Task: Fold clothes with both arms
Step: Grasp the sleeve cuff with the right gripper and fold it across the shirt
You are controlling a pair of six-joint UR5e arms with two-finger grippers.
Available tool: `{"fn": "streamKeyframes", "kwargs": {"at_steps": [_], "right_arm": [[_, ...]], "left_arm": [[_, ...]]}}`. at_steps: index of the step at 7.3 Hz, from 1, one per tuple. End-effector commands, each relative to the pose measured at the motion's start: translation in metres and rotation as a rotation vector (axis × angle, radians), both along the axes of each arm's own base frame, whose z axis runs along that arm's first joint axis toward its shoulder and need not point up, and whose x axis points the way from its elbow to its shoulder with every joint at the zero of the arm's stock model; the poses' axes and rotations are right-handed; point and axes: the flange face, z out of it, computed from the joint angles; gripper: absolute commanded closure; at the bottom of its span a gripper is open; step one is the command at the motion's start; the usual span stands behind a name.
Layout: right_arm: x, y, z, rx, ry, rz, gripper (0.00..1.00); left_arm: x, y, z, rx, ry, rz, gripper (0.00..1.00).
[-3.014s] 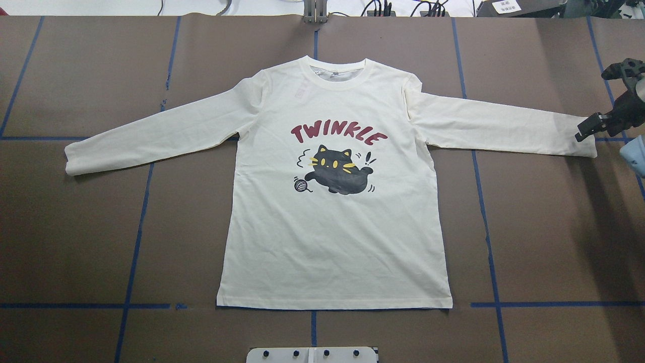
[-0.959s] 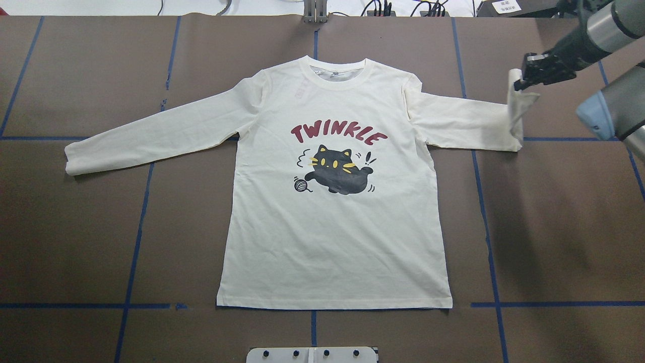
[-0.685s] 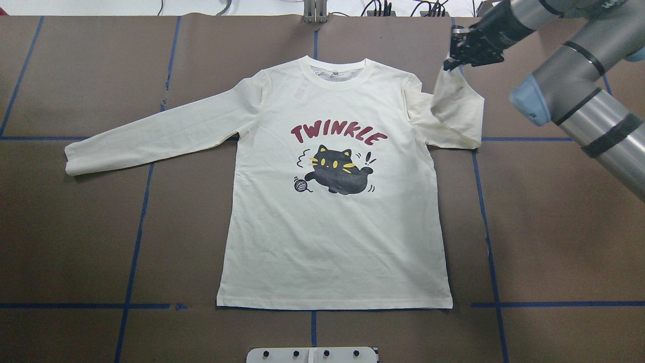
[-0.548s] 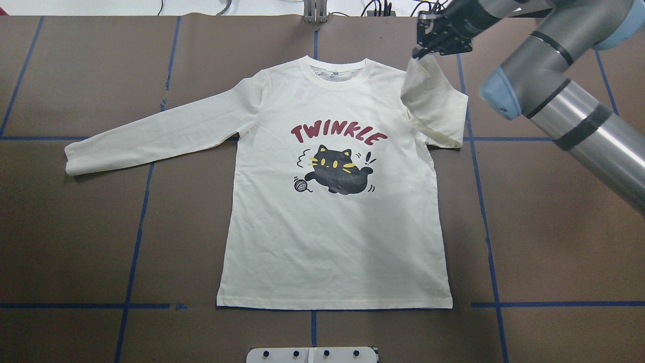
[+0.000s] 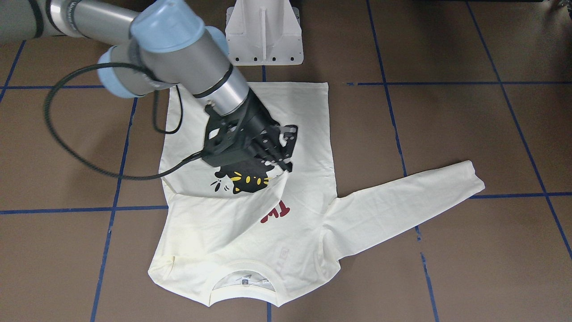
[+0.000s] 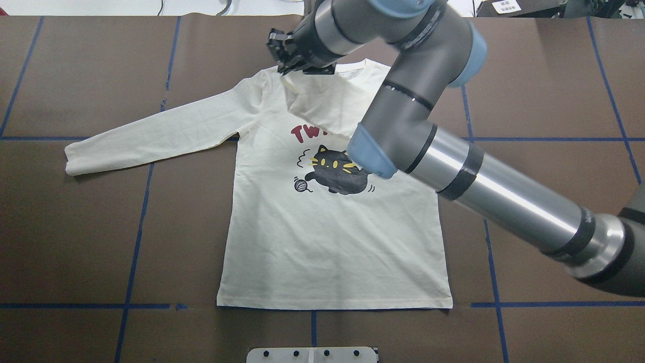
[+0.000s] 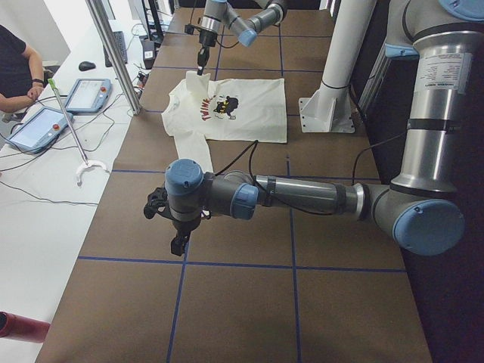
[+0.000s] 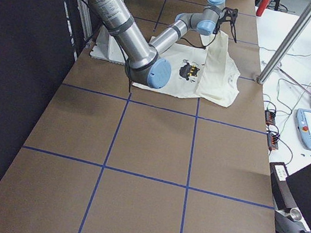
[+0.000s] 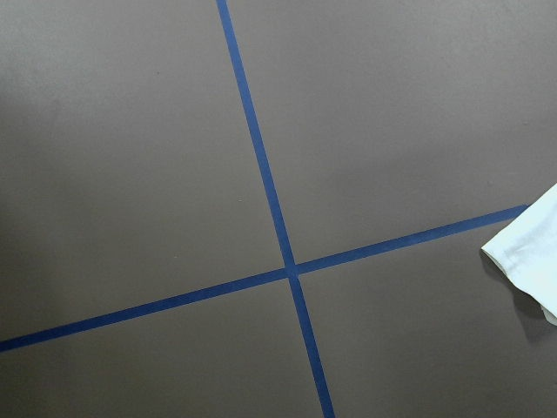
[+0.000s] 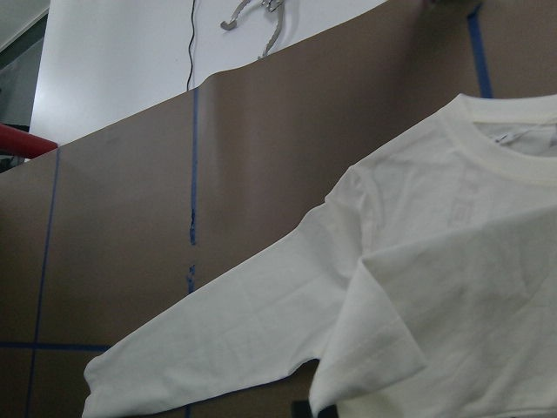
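Blue tape lines (image 6: 75, 305) cross the brown bench (image 6: 60, 242), and the cream T-shirt (image 6: 332, 252) lies flat on it with the cat print (image 6: 330, 174) up, one sleeve (image 6: 151, 136) stretched out toward 9 o'clock seen from overhead. The right arm (image 6: 504, 191) reaches over the shirt, and its jaws are pinched shut on the cuff of the other sleeve (image 6: 322, 106), holding it at about 11 o'clock from the cat, so that sleeve lies across the red letters (image 6: 302, 132). The left arm (image 7: 302, 195) hangs over bare bench past the end of the stretched sleeve, and I cannot tell if its jaws are open or closed.
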Motion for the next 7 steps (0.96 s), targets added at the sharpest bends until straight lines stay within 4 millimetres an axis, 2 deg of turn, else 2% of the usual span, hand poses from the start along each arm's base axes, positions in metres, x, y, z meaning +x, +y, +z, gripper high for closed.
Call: {"fn": "streamKeyframes", "kwargs": {"at_steps": [1,3,4,6,7], "right_arm": [[-0.051,0.056,-0.004,0.002,-0.051,-0.006,1.00],[-0.071,0.064,0.031,0.003,-0.027,0.012,1.00],[-0.083,0.059,0.036,-0.008,-0.005,0.014,1.00],[-0.133,0.064,0.012,-0.007,0.025,0.022,1.00],[-0.154,0.074,-0.004,0.005,0.031,0.023,0.13]], "left_arm": [[0.000,-0.001,0.001,-0.006,0.001,-0.003,0.00],[0.000,-0.001,0.001,-0.006,0.001,-0.003,0.00],[0.000,-0.002,0.000,-0.004,0.001,-0.003,0.00],[0.000,-0.004,-0.002,0.000,-0.001,-0.004,0.00],[0.000,-0.005,-0.004,0.004,-0.001,-0.004,0.00]]}}
